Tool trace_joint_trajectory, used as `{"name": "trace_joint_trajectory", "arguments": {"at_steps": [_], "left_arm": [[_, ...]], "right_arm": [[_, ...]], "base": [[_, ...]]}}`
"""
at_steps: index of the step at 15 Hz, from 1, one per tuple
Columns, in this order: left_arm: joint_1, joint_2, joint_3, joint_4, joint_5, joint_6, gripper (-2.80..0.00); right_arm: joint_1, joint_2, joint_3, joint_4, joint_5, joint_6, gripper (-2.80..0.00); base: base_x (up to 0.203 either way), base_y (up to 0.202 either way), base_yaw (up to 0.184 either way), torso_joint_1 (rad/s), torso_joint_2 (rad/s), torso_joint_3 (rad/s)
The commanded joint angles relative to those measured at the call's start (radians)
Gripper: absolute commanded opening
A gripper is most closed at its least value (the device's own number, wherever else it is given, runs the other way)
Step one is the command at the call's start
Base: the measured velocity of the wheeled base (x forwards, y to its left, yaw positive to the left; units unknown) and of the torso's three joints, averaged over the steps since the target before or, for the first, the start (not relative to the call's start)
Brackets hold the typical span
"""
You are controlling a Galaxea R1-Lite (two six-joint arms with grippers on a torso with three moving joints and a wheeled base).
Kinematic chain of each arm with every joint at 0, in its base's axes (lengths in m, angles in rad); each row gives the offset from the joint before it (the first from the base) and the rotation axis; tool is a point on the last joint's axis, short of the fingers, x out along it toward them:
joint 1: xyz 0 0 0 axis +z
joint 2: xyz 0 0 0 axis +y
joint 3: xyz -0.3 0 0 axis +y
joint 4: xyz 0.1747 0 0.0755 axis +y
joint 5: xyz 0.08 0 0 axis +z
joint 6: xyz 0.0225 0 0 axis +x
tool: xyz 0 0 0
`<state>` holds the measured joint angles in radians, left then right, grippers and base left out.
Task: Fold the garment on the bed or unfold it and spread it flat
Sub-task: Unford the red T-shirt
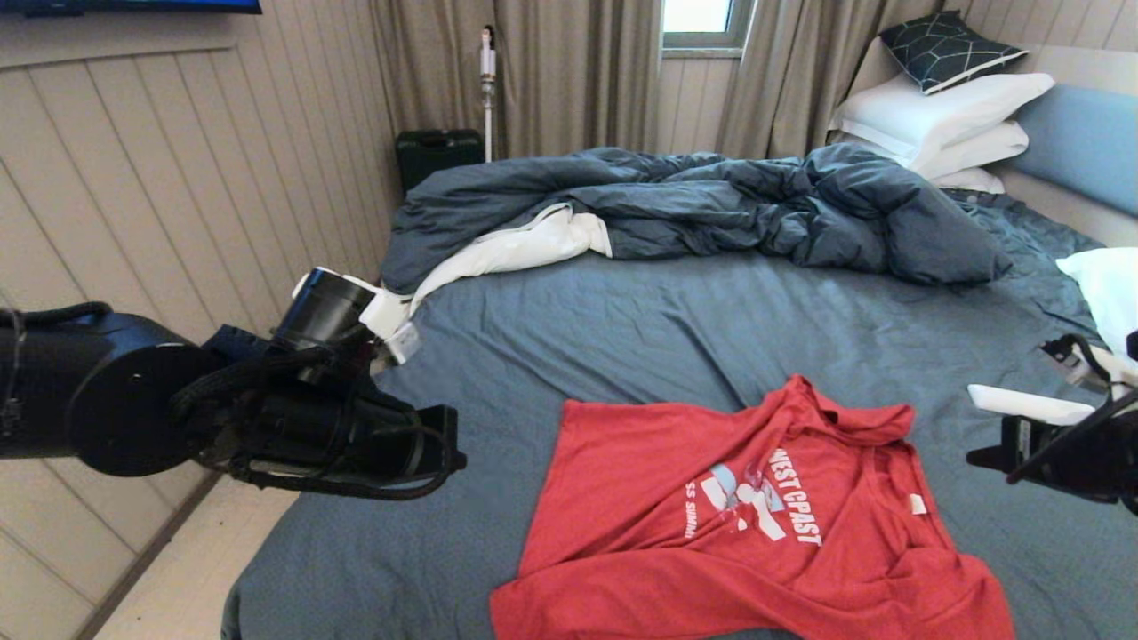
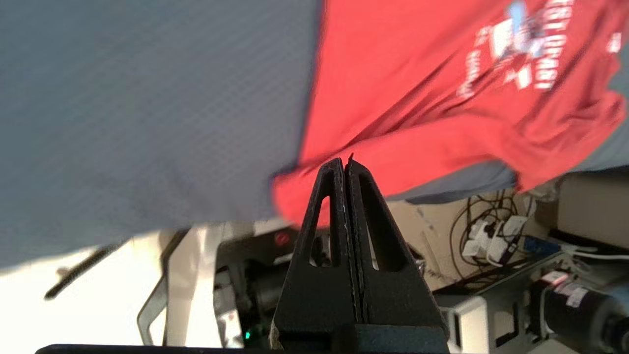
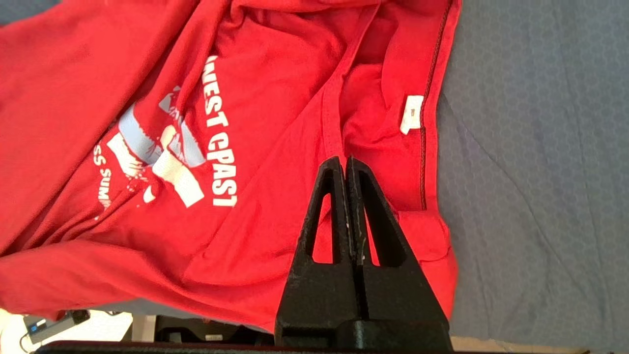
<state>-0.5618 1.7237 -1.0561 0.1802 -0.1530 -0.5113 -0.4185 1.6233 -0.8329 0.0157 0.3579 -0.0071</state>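
Observation:
The garment (image 1: 756, 516), a red T-shirt with white lettering, lies rumpled on the bed (image 1: 622, 329) near its front edge, partly spread, with the collar and a white label toward the right. My left gripper (image 1: 453, 449) hangs shut and empty above the sheet, left of the shirt. In the left wrist view its tips (image 2: 344, 162) sit over the garment's (image 2: 417, 73) near corner at the bed's edge. My right gripper (image 1: 973, 458) hovers at the shirt's right side, also shut and empty. The right wrist view has its tips (image 3: 344, 162) above the garment (image 3: 270, 98) by the collar.
A rumpled dark blue duvet (image 1: 711, 204) lies across the far half of the bed. White pillows (image 1: 942, 116) are stacked at the headboard, and another pillow (image 1: 1111, 284) is at the right. A black case (image 1: 436, 151) stands on the floor. My base and cables (image 2: 491, 236) are below the bed's edge.

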Motion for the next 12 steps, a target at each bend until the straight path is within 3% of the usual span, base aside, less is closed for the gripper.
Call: {"name": "trace_joint_trajectory", "arguments": {"at_steps": [1, 4, 5, 12], "left_arm": [[-0.009, 0.070, -0.064, 0.000, 0.000, -0.005, -2.80], [-0.013, 0.122, -0.114, -0.002, -0.007, -0.009, -2.80], [-0.013, 0.122, -0.105, -0.002, -0.007, -0.012, -2.80], [-0.018, 0.152, -0.088, 0.006, -0.008, -0.012, -2.80]], "right_arm": [[0.000, 0.028, -0.017, -0.002, 0.004, 0.001, -2.80], [-0.011, 0.077, -0.043, -0.003, 0.003, -0.001, -2.80], [-0.023, 0.093, -0.047, -0.005, 0.001, -0.003, 0.00], [-0.048, 0.095, 0.017, 0.002, 0.004, -0.058, 0.00]], "base": [[0.000, 0.000, 0.000, 0.000, 0.00, 0.000], [0.000, 0.000, 0.000, 0.000, 0.00, 0.000], [0.000, 0.000, 0.000, 0.000, 0.00, 0.000], [0.000, 0.000, 0.000, 0.000, 0.00, 0.000]]}}
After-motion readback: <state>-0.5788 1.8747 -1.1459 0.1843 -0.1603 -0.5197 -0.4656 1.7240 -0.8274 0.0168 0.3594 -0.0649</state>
